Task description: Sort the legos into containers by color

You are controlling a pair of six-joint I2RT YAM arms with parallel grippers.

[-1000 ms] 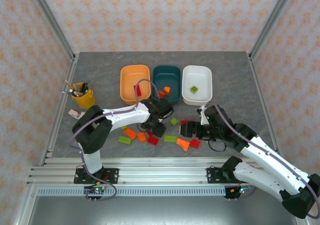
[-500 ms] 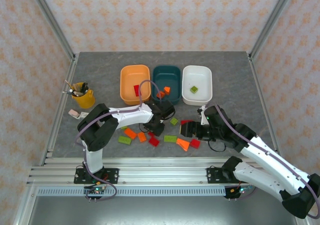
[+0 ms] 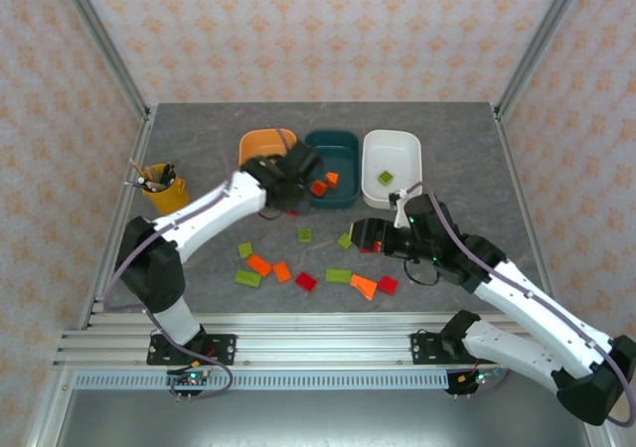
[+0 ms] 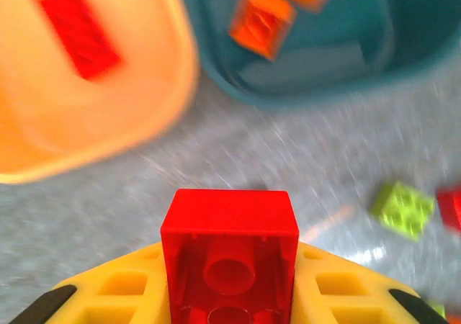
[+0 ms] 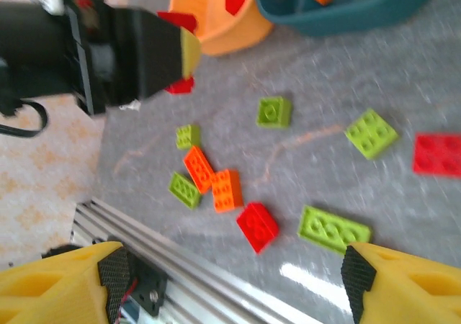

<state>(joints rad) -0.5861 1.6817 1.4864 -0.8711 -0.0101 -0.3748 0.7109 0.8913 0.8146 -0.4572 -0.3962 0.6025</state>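
The loose legos point(image 3: 338, 275) lie scattered on the table point(image 3: 199, 139) on the near side of the dark teal tub point(image 3: 341, 155). They are red, orange and yellow-green pieces, most of them apart from one another.

The right gripper point(image 3: 362, 236) hangs high over the table, near and slightly right of the teal tub. Its jaws are spread wide with nothing between them.

The left gripper point(image 3: 294, 199) is at the teal tub's near-left corner, beside the light orange tub point(image 3: 254, 145). Its jaws are clamped on a red brick point(image 4: 229, 259).

The teal tub contains two orange bricks point(image 3: 325, 183). The light orange tub, touching the teal tub's left side, contains a red oblong brick point(image 4: 79, 29). The white tub point(image 3: 396, 151), just right of the teal tub, contains one yellow-green brick point(image 3: 385, 178).
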